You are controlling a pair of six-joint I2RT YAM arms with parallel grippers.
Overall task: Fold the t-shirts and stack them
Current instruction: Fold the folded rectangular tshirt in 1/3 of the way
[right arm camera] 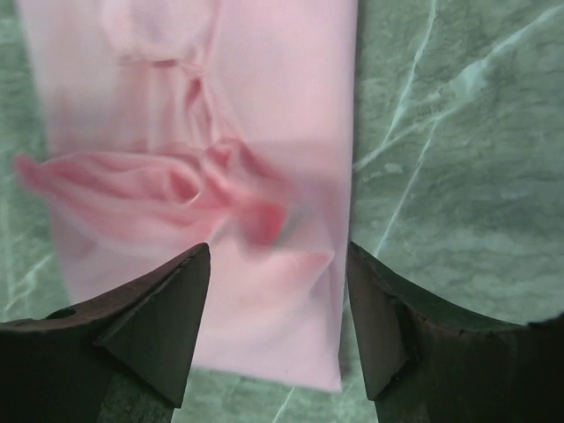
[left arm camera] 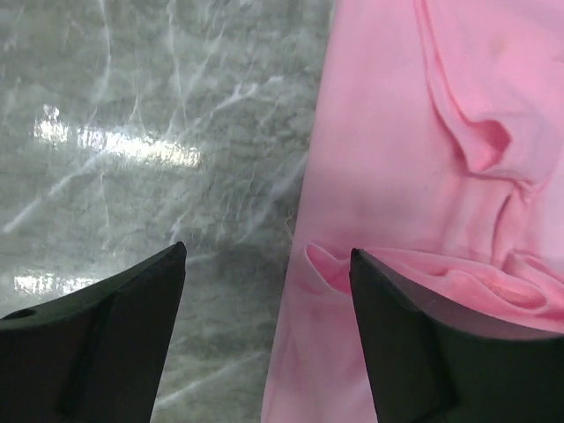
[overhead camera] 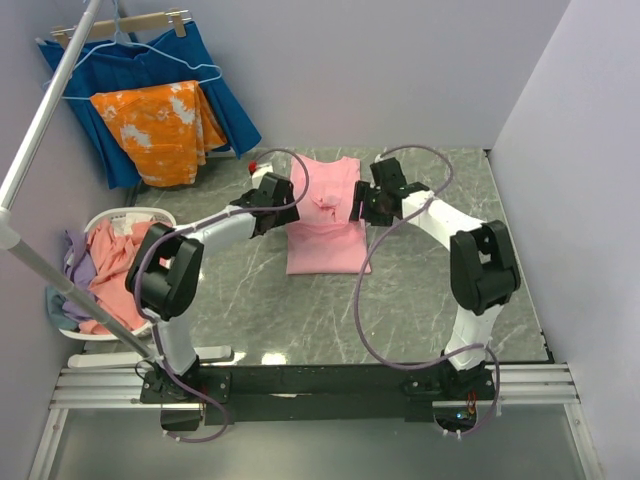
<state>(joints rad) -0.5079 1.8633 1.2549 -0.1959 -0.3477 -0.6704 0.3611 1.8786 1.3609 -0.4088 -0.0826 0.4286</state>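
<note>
Though off-wrist, t-shirts in basket overhead.

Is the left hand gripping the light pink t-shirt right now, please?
No, the left hand is open and empty, its fingers spread above the edge of the light pink t-shirt and the table.

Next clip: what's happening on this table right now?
Two robot arms are working on a light pink t-shirt lying on the marble table, folded into a narrow strip with bunched wrinkles across its middle. The left hand hovers open over the shirt's left edge and the right hand open over its right edge; neither grips anything. More shirts, salmon-pink and lilac, sit in the white basket at the left.
</note>
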